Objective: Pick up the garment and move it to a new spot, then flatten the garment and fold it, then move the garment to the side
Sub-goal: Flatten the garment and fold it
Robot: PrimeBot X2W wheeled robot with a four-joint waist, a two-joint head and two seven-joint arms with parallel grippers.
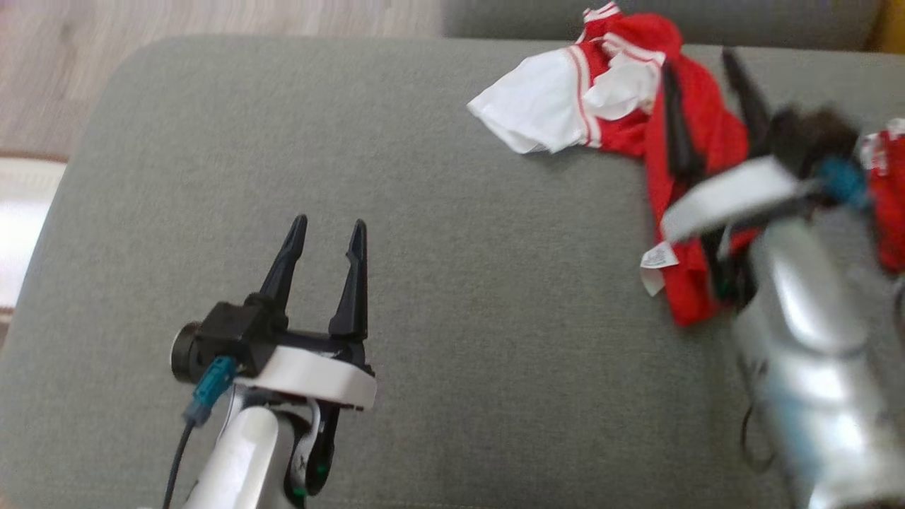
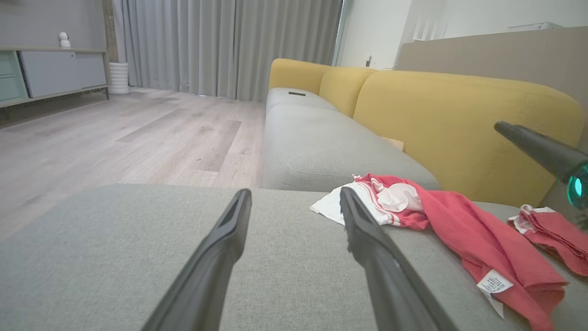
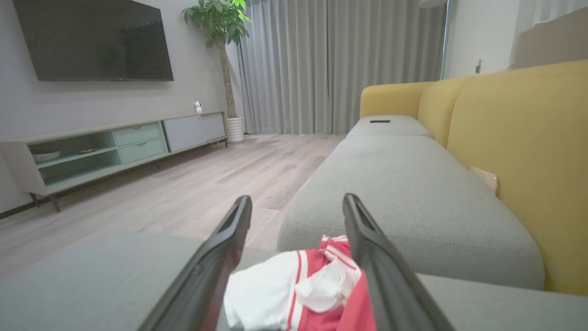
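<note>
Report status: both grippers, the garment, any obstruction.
Left gripper open over bare cushion. Right gripper open above the garment, nothing held. Garment crumpled, unfolded, far right of cushion. Second red cloth beside it.

The garment [image 1: 622, 134] lies on the cushion [image 1: 459, 283] beneath the right gripper [image 1: 698, 63], well right of the left gripper [image 1: 329, 221].

Grey sofa [image 3: 413, 184] with yellow backrest [image 3: 528, 161], pale wood floor [image 3: 206, 184], grey curtains [image 3: 321, 69], wall television [image 3: 92, 39], low cabinet [image 3: 115, 147].
</note>
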